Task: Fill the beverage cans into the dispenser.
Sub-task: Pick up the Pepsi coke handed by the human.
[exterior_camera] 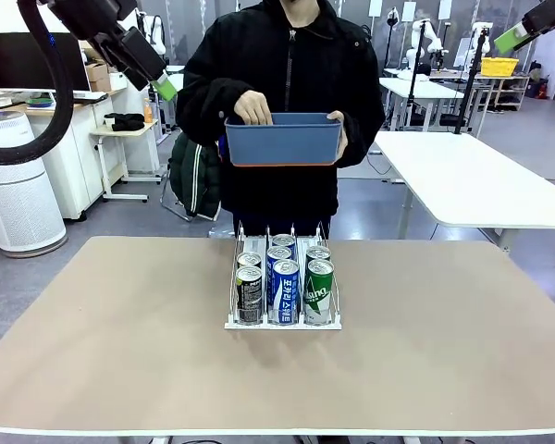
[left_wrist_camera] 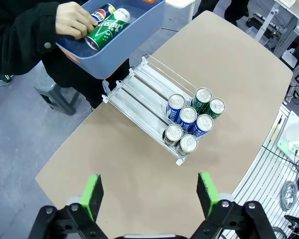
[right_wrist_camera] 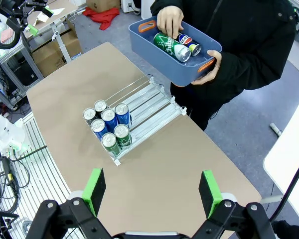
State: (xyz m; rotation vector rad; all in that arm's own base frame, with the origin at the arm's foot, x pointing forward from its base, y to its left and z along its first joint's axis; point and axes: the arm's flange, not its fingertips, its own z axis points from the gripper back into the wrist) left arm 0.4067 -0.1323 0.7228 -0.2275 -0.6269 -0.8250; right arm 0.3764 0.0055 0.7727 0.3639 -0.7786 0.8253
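Left gripper [left_wrist_camera: 150,192], right gripper [right_wrist_camera: 152,190] hovering, jaws apart, empty. Person's hand [left_wrist_camera: 74,20] apparently gripping green aluminium can [left_wrist_camera: 105,30] inside dark blue plastic bin [left_wrist_camera: 114,52]; advising upright loading at rear of white wire dispenser [left_wrist_camera: 139,89].

A tan bench [exterior_camera: 92,351] takes up the middle of the room. At its far side stands a person [exterior_camera: 277,83] dressed in black, with a dark blue plastic bin [exterior_camera: 283,145] with orange trim held at chest height. Off to the left a white round air purifier [exterior_camera: 17,185] sits on the grey floor [exterior_camera: 120,222]. To the right is a white table [exterior_camera: 481,180], and far behind it a yellow crate [exterior_camera: 499,67].
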